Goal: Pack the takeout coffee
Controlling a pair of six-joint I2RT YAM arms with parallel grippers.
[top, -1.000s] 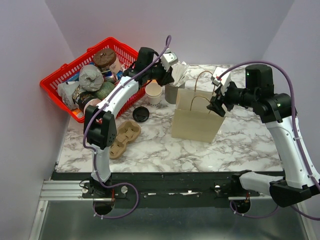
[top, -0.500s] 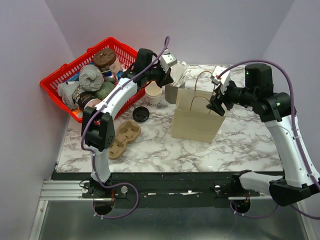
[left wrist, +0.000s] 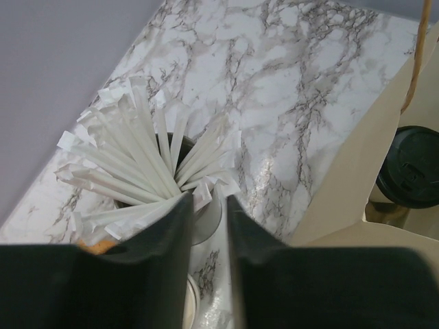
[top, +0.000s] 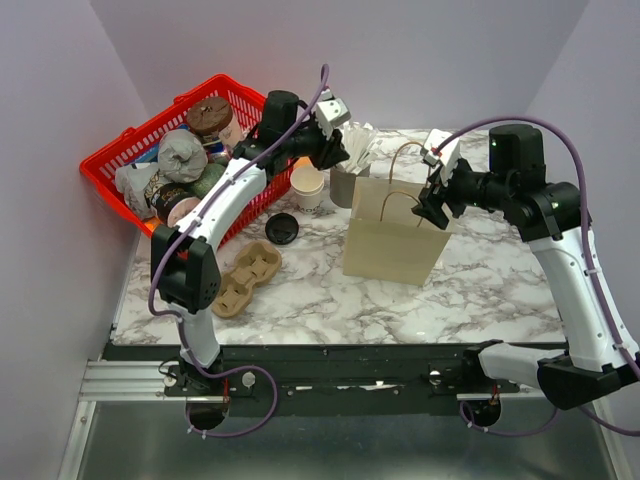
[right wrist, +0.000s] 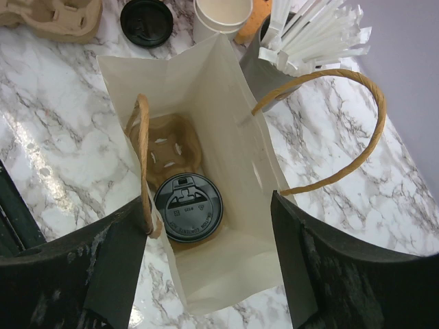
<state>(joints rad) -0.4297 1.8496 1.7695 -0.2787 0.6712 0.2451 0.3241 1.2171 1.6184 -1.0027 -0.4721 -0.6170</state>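
Coffee [right wrist: 187,207] sits inside bag [right wrist: 226,103] on carrier [right wrist: 168,147], mid-table. Right gripper [top: 432,207] spread wide at bag's right rim, grasping nothing. Left gripper [left wrist: 208,204] slightly parted, empty, above stick cup [left wrist: 208,225], just left of bag.

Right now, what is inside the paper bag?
A brown cup carrier lies in the paper bag, the takeout coffee in one slot, the other empty. Its lid hides the cup's body.

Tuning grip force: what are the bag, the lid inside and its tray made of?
Bag: matte cream paper, creased folds. Lid: black plastic, slight sheen, moulded lettering. Tray: likely moulded brown pulp, rough matte surface.
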